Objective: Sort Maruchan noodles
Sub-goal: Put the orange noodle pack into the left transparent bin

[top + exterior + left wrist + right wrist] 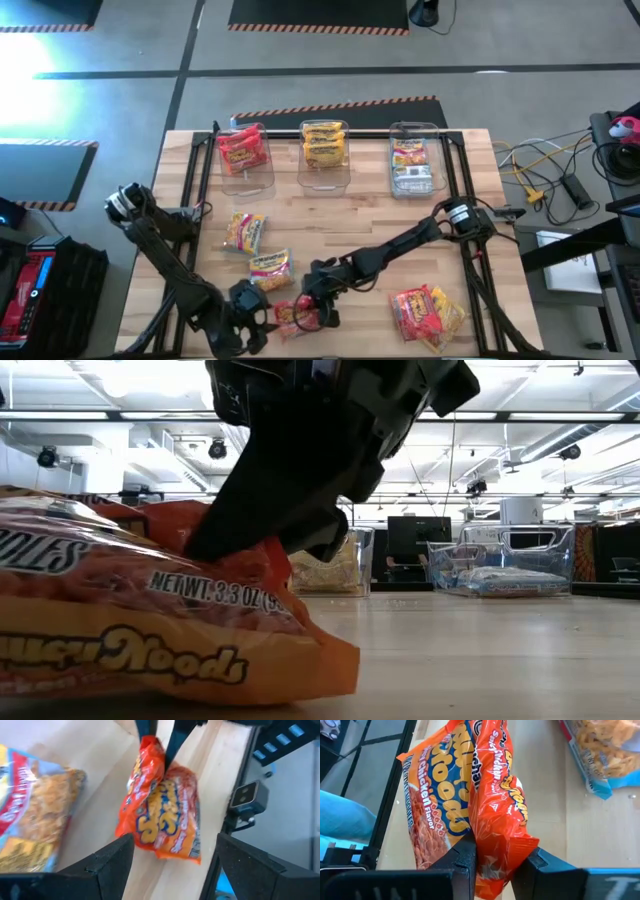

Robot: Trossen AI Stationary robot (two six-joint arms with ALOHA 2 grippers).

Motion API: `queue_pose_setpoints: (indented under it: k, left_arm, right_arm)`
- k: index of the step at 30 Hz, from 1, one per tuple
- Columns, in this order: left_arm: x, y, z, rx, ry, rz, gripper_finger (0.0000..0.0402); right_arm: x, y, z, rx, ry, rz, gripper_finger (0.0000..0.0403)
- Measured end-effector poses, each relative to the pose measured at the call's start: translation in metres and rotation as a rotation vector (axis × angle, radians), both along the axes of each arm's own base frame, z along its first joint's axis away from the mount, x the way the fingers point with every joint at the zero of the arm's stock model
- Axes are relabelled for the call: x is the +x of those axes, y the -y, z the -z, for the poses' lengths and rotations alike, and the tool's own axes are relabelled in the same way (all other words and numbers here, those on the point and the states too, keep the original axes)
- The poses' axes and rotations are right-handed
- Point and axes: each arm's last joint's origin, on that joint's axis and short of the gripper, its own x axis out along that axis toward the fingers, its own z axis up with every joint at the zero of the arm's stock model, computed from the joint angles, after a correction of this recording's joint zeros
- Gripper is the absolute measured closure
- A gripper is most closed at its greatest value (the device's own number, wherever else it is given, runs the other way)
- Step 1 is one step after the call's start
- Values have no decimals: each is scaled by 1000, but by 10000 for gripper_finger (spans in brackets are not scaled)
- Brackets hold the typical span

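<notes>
Step in hand: pick-up. At lower centre of the high view, the right gripper [318, 303] pinches an orange noodle packet [500, 815]; the left gripper [243, 318] waits spread beside it. Next: lift and carry to the matching bin [246, 170] at upper left.

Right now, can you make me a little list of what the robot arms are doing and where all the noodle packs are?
right gripper: shut on a crinkly orange-red noodle packet at the table's near edge
left gripper: open, beside that packet, holding nothing
clear plastic bins at the far edge: left bin has red packets, middle bin yellow ones, right bin multicoloured ones
loose packets: two yellow-pink ones mid-table, a pile near the right corner
wooden table: light planks
</notes>
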Motion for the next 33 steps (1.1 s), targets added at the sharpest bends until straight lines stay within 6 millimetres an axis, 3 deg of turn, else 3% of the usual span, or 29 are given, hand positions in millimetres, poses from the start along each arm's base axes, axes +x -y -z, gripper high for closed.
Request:
queue_pose_setpoints:
  k: [9, 28, 33]
  left_arm:
    - [0, -1, -4, 57, 70, -70, 135]
    - [5, -3, -1, 96, 70, -52, 135]
    - [5, -3, -1, 104, 68, -45, 135]
  right_arm:
    - [7, -5, -15, -35, 71, -53, 331]
    - [29, -11, -92, -217, 267, -184, 332]
    - [27, -10, -101, -277, 245, -193, 332]
